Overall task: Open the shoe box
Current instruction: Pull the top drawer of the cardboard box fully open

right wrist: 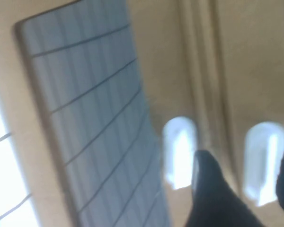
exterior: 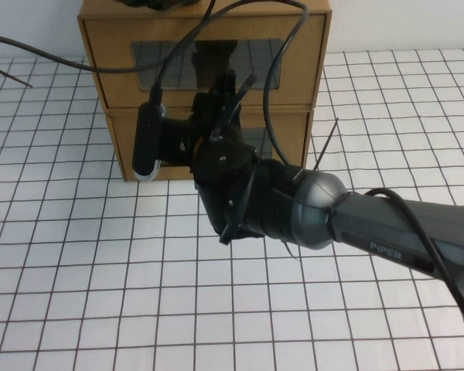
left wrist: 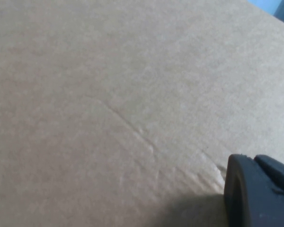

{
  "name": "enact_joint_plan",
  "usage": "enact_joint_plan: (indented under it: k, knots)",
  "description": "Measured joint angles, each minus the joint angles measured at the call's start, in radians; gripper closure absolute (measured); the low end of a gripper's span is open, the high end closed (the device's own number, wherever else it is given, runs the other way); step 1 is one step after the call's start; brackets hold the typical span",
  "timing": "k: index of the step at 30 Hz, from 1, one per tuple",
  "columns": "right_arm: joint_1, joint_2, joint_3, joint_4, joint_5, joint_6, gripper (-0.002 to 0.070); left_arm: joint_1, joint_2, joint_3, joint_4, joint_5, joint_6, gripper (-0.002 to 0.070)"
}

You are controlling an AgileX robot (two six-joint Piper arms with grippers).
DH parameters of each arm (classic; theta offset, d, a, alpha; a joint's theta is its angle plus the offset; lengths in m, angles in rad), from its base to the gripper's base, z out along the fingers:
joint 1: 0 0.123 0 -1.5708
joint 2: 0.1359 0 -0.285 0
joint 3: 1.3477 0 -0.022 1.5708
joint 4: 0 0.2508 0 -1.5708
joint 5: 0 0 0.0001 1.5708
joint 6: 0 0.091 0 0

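Two brown cardboard shoe boxes are stacked at the back of the table, the upper box [exterior: 205, 54] on the lower box [exterior: 135, 147], each with a clear window in its front. My right gripper [exterior: 220, 97] is at the front of the stack, about level with the seam between the boxes. In the right wrist view the right gripper [right wrist: 244, 161] is open, its dark fingers [right wrist: 210, 189] close to two pale finger holes [right wrist: 179, 151] beside a window [right wrist: 85, 118]. My left gripper [exterior: 166, 5] lies on top of the upper box; both fingers show, closed together, against bare cardboard [left wrist: 109, 94].
The table is white with a grid of dark lines [exterior: 100, 294]. Black cables [exterior: 278, 62] loop in front of the boxes above the right arm [exterior: 387, 232]. A white-tipped black camera body [exterior: 145, 143] on the right wrist hangs before the lower box.
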Motion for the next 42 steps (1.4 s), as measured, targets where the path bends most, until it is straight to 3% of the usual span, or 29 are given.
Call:
enact_joint_plan:
  k: [21, 30, 42]
  knots:
    - [-0.049, 0.023, -0.005, -0.129, -0.081, 0.068, 0.0402, 0.000, 0.000, 0.000, 0.000, 0.002, 0.000, 0.0679]
    - [-0.049, 0.024, -0.006, -0.153, -0.063, 0.068, 0.0566, 0.000, 0.000, 0.000, 0.000, 0.003, 0.000, 0.0679]
    - [-0.049, 0.029, -0.006, -0.147, -0.062, 0.070, 0.0662, 0.000, 0.000, 0.000, 0.000, 0.005, 0.000, 0.0679]
